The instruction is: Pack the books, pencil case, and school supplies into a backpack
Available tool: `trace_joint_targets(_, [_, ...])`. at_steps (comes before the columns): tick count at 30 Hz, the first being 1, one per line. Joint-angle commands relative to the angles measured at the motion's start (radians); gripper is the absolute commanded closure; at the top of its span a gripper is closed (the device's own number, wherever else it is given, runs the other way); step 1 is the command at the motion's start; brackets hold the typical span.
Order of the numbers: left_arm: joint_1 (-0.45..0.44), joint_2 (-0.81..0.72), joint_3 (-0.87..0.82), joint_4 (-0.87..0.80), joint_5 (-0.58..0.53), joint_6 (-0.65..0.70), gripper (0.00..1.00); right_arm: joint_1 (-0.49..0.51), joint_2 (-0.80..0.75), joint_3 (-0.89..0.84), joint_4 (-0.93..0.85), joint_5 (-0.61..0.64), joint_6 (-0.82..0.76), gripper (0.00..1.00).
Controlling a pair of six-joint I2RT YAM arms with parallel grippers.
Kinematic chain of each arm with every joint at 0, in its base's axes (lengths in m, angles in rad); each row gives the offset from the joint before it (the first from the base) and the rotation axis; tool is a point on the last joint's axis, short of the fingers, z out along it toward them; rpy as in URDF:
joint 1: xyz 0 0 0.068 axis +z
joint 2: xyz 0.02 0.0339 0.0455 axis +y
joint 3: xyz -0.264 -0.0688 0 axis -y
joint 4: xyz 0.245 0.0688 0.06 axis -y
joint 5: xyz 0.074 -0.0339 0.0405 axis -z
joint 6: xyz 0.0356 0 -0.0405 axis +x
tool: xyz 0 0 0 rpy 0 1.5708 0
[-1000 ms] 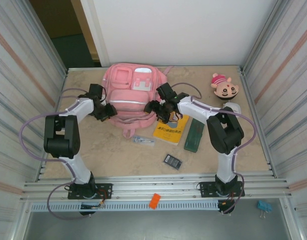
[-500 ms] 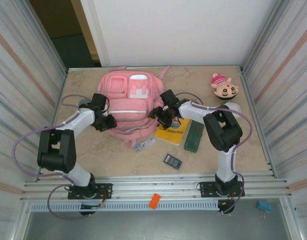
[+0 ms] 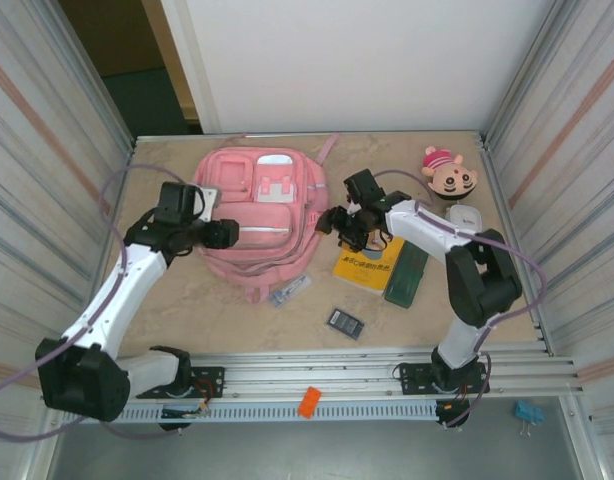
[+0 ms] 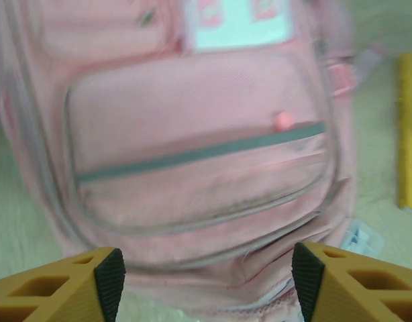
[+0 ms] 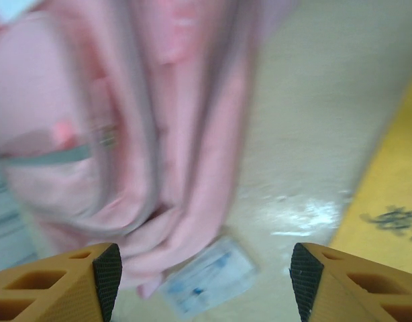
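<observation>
Your left jaws stand open with nothing between them, held at the 9 o'clock side of the backpack (image 3: pixel 257 215) and facing 3 o'clock across its front pocket. Your right jaws are open and empty too, at the pack's 3 o'clock edge and facing 9 o'clock. The pack lies flat, face up between them, its long axis from 12 to 6 o'clock. The grey zip line across the front pocket looks shut, and I cannot tell where the main opening is, so I'd judge you need a mouth opened before anything goes in. The book (image 3: pixel 372 258) lies just beside the right jaws at about 5 o'clock, its long axis from 1 to 7 o'clock, so the right arm (image 3: pixel 427 225) is much the nearer one. The pencil case (image 3: pixel 407 273) lies along the book's 3 o'clock edge, parallel and close against it. The silvery-blue item (image 3: pixel 289 291) sits against the pack's 6 o'clock edge, and the right wrist view shows it partly under the pink fabric. The calculator (image 3: pixel 345 322) lies at 6 o'clock from the book, near the table's (image 3: pixel 217 310) front edge. There is bare table at 7 o'clock of the pack, while the doll head (image 3: pixel 450 172) sits at 2 o'clock from the right jaws.
</observation>
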Motion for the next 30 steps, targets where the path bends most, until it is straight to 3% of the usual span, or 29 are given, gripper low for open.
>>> trace_joint_targets(1, [0.009,-0.032,-0.048,0.146,0.217,0.347,0.31,0.03,-0.082,0.002,-0.006,0.035,-0.064,0.31])
trace_joint_targets(4, [0.009,-0.014,-0.065,0.162,0.316,0.531,0.31,0.039,-0.119,-0.046,0.045,0.043,-0.048,0.32])
trace_joint_targets(8, [0.009,0.072,-0.034,0.097,0.35,0.723,0.32,0.042,-0.167,-0.105,0.089,0.062,-0.032,0.32])
trace_joint_targets(12, [-0.002,0.159,-0.011,0.081,0.308,0.877,0.29,0.042,-0.194,-0.125,0.086,0.078,-0.04,0.31])
trace_joint_targets(18, [-0.028,0.25,0.013,0.09,0.248,0.979,0.21,0.054,-0.231,-0.163,0.089,0.126,-0.039,0.31])
trace_joint_targets(30, [-0.079,0.39,-0.008,0.266,0.067,1.006,0.16,0.061,-0.251,-0.188,0.109,0.16,-0.042,0.3])
